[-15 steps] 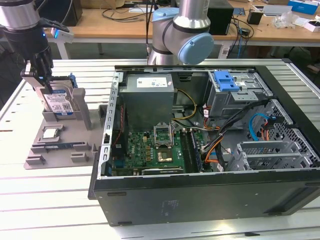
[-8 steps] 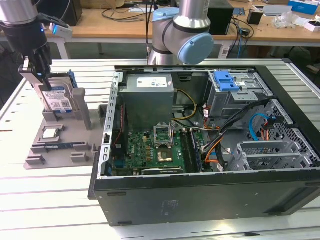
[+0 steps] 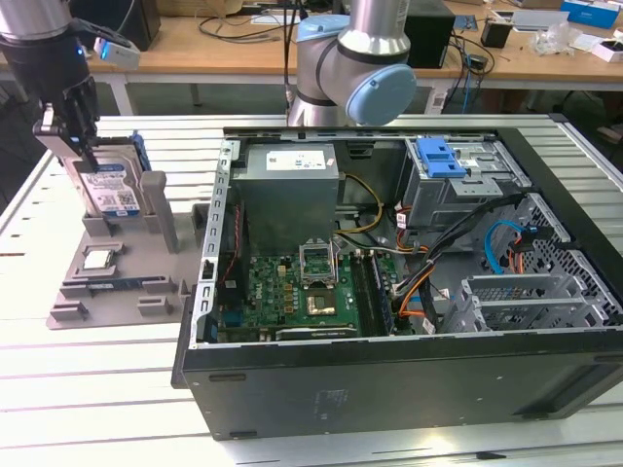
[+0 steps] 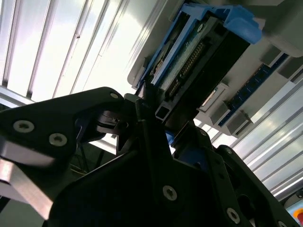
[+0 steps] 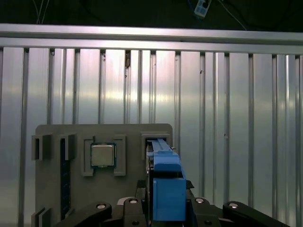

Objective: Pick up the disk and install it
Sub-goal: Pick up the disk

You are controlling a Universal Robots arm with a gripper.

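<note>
The exterior view is looking down from high and well back at the table (image 3: 97, 389), taking in the case (image 3: 389, 379) and fixture (image 3: 107, 297). The first wrist view is facing straight down past the gripper (image 5: 168, 210) onto that fixture, fairly near. The second wrist view is peering along the disk (image 4: 189, 66), very close. All three are sharing the disk.

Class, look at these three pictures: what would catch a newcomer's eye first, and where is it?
The open computer case dominates the exterior view, its green board and cables exposed. At that view's left, the gripper is shut on the top of the disk, which stands upright in a grey holder. A small square chip lies flat on that holder.
</note>
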